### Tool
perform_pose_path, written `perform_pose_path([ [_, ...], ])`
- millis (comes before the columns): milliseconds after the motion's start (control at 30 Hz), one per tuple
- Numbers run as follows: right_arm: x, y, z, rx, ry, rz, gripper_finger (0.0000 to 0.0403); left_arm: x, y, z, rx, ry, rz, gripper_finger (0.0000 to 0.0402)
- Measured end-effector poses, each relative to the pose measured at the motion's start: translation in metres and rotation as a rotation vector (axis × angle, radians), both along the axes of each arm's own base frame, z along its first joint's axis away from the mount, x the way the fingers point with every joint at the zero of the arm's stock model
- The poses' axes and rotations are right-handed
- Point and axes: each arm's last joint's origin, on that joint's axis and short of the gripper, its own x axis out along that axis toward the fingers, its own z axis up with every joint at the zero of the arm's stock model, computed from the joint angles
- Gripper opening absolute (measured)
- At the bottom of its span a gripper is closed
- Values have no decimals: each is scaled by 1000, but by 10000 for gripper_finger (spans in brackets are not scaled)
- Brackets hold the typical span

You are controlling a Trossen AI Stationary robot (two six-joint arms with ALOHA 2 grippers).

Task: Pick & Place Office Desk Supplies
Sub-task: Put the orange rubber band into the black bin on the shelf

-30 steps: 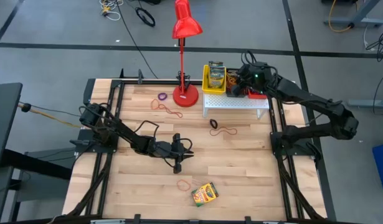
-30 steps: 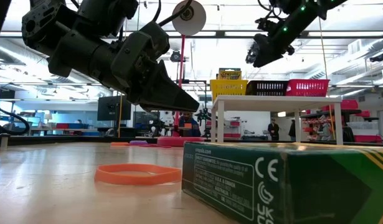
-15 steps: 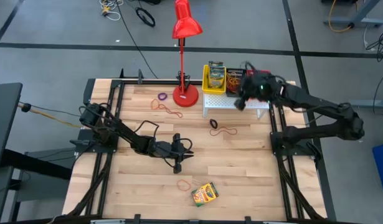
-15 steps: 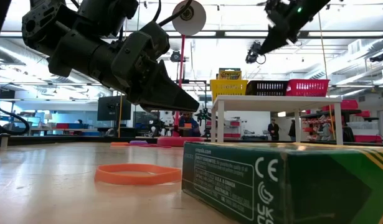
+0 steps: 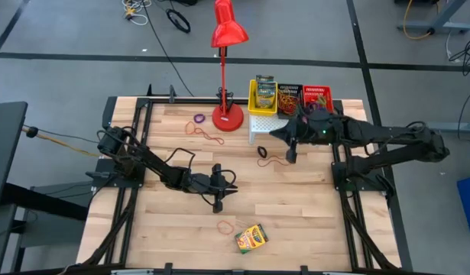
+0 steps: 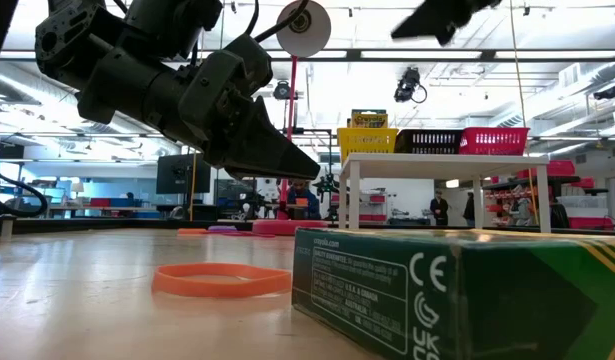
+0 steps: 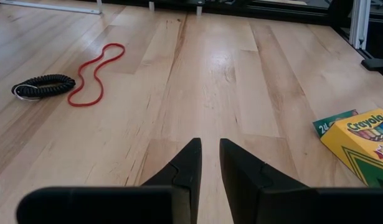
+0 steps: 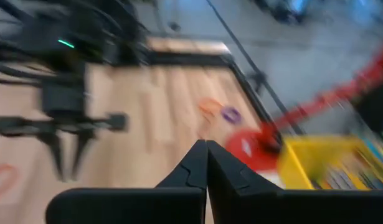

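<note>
High view is showing the right gripper (image 5: 290, 156) hanging empty, fingers pressed together, above the red rubber band (image 5: 275, 162) and black coil (image 5: 263, 152) lying just before the white stand (image 5: 254, 130). It should be spreading its fingers before dropping over one loop. Left gripper (image 5: 218, 205), narrowly parted, is waiting mid-table near the crayon box (image 5: 251, 238).

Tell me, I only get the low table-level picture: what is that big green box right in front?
Observer: A yellow-and-green crayon box, lying near the table's front edge.
Operator: And the dark arm above the orange band?
Observer: That is the left gripper; its fingers hold nothing.
Operator: What's the dark blur at the top?
Observer: The right gripper, shut and empty, out over the table by the white stand.
</note>
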Motion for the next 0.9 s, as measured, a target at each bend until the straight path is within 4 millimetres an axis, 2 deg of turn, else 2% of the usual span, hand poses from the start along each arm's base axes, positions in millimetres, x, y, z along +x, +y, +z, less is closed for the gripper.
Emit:
perform_pose_path([
  [100,5,8,-3,-14,-79,105,4,0,0,0,0,0,0,63],
  [200,10,12,-20,5,-162,244,3,0,0,0,0,0,0,63],
  [300,10,14,-41,3,-216,300,2,0,0,0,0,0,0,63],
  [433,6,21,-72,17,-180,328,2,0,0,1,9,-6,-3,63],
  [567,0,34,-99,40,-103,365,1,4,2,9,69,-90,-20,63],
  [900,-24,66,-149,86,-108,422,1,10,6,25,-67,-241,41,63],
])
